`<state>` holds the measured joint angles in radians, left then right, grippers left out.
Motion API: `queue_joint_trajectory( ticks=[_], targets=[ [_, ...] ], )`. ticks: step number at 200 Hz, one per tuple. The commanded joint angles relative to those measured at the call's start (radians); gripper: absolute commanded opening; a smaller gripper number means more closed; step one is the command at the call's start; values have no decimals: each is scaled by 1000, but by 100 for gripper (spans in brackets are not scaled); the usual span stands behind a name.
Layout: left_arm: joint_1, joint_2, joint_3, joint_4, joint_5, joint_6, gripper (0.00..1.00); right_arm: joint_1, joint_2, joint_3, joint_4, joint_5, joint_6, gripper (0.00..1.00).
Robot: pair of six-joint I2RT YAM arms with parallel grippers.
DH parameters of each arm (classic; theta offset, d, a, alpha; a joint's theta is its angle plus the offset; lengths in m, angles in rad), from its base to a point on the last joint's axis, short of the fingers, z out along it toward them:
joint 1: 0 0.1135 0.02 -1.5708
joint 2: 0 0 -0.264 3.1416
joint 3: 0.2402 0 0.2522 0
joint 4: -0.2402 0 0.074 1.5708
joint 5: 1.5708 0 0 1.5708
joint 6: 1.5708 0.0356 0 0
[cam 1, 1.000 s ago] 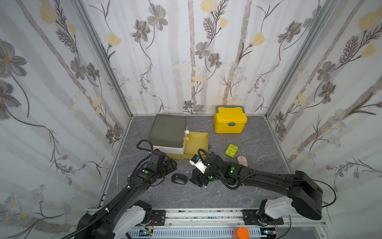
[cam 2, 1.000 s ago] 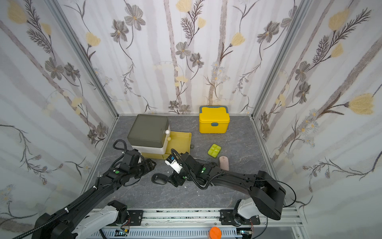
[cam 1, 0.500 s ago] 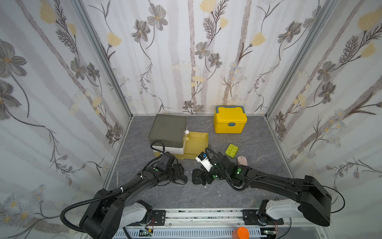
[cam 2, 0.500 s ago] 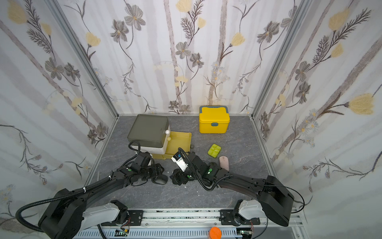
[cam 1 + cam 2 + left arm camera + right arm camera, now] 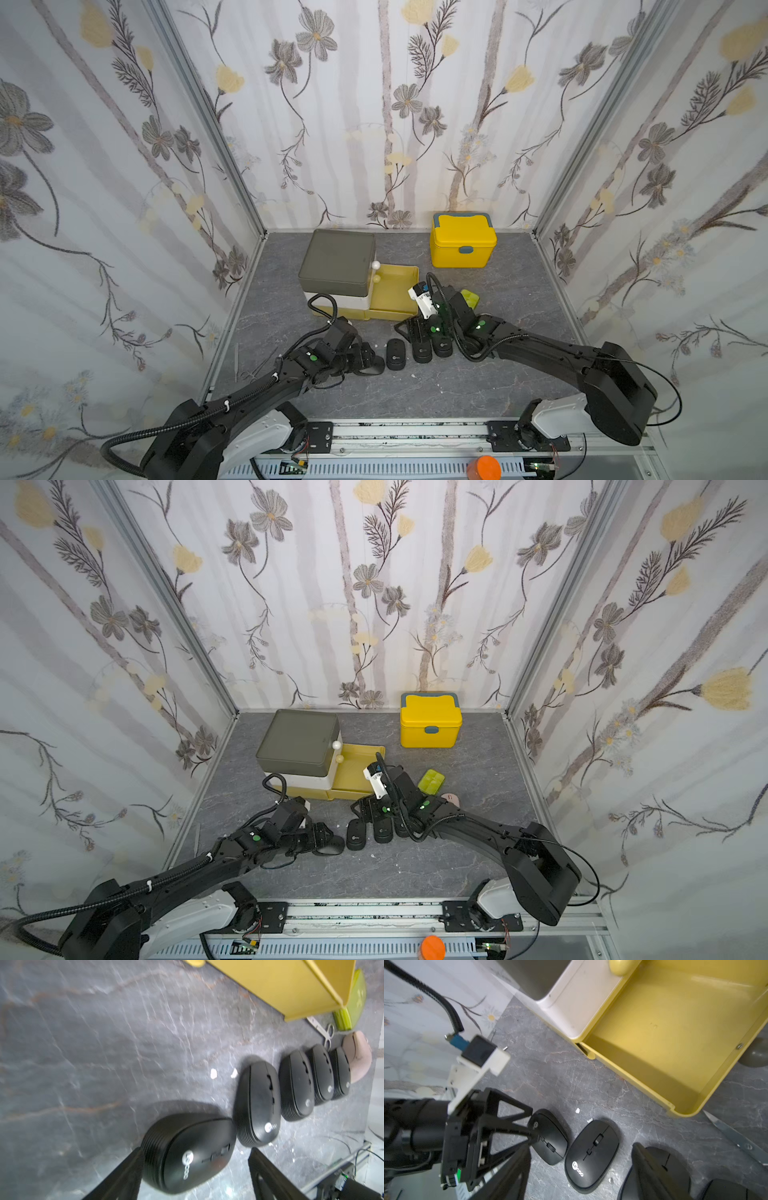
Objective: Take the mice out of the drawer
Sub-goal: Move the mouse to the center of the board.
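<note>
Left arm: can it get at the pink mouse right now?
Probably not. The pink mouse lies at the row's far end, past four black mice, and the right arm hangs over that end.

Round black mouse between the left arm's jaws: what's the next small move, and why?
Probably close the left arm's jaws on the round black mouse, which lies askew, to turn it in line with the row. That mouse already lies flat on the table at the end of the row of mice. The jaws stand open with a gap on one side, and the yellow drawer looks empty.
</note>
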<state>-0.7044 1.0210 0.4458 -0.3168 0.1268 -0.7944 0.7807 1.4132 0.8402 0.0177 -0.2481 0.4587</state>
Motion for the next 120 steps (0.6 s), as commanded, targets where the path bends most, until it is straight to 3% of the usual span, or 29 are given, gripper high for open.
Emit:
queue_joint_trajectory(
  ticks=[1, 31, 82, 120],
  targets=[
    [-29, -17, 32, -119, -104, -31, 82, -37, 7, 13, 0, -28, 57, 75],
    [-100, -25, 83, -191, -204, -16, 87, -83, 9, 9, -24, -25, 76, 76],
    [-224, 43, 121, -220, -253, -8, 90, -157, 26, -15, -4, -76, 118, 77],
    [-235, 34, 206, -238, -338, -60, 92, -200, 85, -11, 53, -115, 185, 78]
  ],
)
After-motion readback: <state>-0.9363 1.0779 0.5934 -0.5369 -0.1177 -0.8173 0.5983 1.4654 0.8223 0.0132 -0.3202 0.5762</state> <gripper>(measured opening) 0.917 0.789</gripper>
